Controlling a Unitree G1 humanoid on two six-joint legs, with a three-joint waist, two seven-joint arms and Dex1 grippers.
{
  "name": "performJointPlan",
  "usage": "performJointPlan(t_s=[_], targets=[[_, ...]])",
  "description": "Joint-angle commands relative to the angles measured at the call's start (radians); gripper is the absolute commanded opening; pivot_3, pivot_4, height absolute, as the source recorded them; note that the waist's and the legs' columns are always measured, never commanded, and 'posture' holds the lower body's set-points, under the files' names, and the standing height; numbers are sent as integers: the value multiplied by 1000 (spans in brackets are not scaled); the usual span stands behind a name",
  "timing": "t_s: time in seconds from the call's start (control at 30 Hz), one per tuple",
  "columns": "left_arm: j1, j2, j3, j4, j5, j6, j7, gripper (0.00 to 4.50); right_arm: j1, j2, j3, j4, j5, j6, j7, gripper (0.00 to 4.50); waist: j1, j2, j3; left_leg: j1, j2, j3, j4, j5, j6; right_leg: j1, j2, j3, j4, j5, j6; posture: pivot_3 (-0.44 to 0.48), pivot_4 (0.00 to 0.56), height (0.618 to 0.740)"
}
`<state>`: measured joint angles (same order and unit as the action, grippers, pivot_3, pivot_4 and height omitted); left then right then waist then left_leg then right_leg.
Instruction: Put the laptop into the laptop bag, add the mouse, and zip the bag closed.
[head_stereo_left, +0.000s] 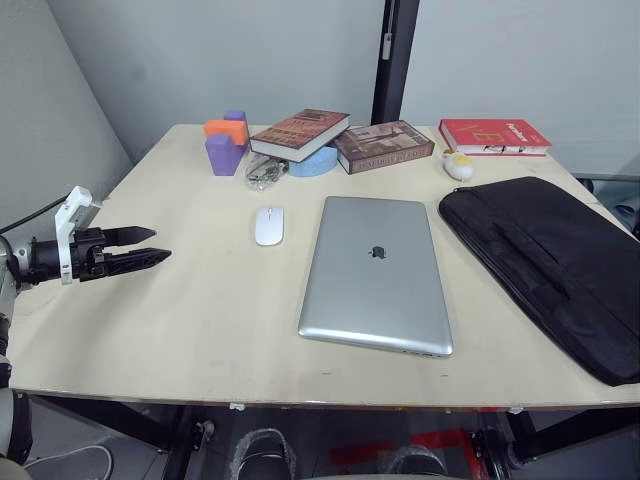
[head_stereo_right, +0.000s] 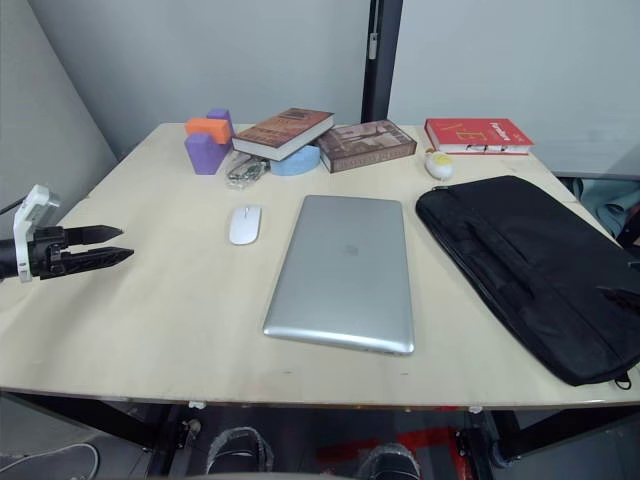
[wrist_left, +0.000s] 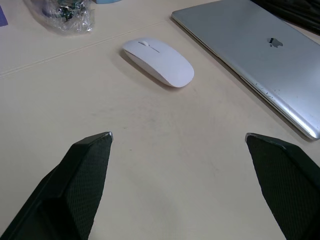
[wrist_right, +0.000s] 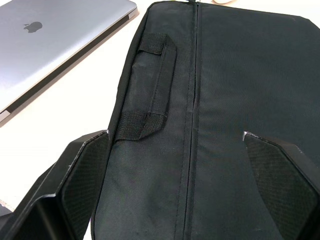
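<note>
Black fabric: laptop bag (wrist_right: 220, 125) lies zipped directly under the right gripper (wrist_right: 177, 142), fingers wide.
Left gripper (wrist_left: 177, 137): wide, empty; mouse (wrist_left: 158, 62) ahead, laptop (head_stereo_left: 377, 272) beyond.
Advice: open the zipper first.

mouse (head_stereo_left: 269, 225) left of laptop (head_stereo_left: 377, 272) | laptop bag (head_stereo_left: 555, 263) right

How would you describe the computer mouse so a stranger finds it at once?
Start at the thin silver-grey metal laptop in the middle of the wooden table. Just off its far left corner lies the small smooth white oval mouse, alone, flatter than the white-and-yellow plush toy further back.
</note>
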<state>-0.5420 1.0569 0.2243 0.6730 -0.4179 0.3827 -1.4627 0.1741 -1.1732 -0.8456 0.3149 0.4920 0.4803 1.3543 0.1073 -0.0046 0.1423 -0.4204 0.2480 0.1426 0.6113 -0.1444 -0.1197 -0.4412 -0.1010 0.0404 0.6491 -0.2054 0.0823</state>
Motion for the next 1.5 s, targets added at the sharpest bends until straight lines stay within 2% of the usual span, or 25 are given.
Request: performJointPlan(t_s=[0.03,0.2,0.47,0.83,0.93,1.2,1.3,1.5], targets=[[-5,2,9,-13,5,1,6,4473,-3,0,-19,-3,9,-9,6,4500,0,0,0,0,0,0,0,0,0,0,0,0,0,0,0,0,150,725],[11,-11,5,-63,-9,27,-5,4473,2,18,-19,-30,16,6,-4,4500,0,0,0,0,0,0,0,0,0,0,0,0,0,0,0,0,150,725],[-35,-71,-20,-71,-11,122,36,4473,-8,34,-23,-94,35,47,-37,4500,1,0,0,0,0,0,0,0,0,0,0,0,0,0,0,0,150,725],[-119,-239,-74,-164,-97,509,119,4473,-39,95,9,-262,83,133,-136,4500,7,0,0,0,0,0,2,0,1,1,0,0,1,0,-2,0,150,725],[-146,-292,-106,-156,-99,562,150,4500,-50,116,16,-316,105,145,-163,3732,8,0,0,0,0,0,2,1,1,1,0,0,1,0,-2,0,150,725],[-253,-439,-151,-59,-81,605,234,4500,-69,169,52,-483,191,215,-229,907,22,0,0,0,-1,-1,2,1,1,2,0,0,1,1,-2,0,150,725],[-307,-490,-139,34,-70,602,288,4500,-92,187,83,-535,215,231,-267,20,25,0,0,0,-1,-1,2,1,2,2,0,0,1,1,-2,0,150,725],[-408,-580,-110,255,-55,554,365,4500,-143,227,216,-580,185,214,-348,20,25,0,0,0,-1,-1,2,1,1,3,0,0,0,1,-2,0,150,725]])
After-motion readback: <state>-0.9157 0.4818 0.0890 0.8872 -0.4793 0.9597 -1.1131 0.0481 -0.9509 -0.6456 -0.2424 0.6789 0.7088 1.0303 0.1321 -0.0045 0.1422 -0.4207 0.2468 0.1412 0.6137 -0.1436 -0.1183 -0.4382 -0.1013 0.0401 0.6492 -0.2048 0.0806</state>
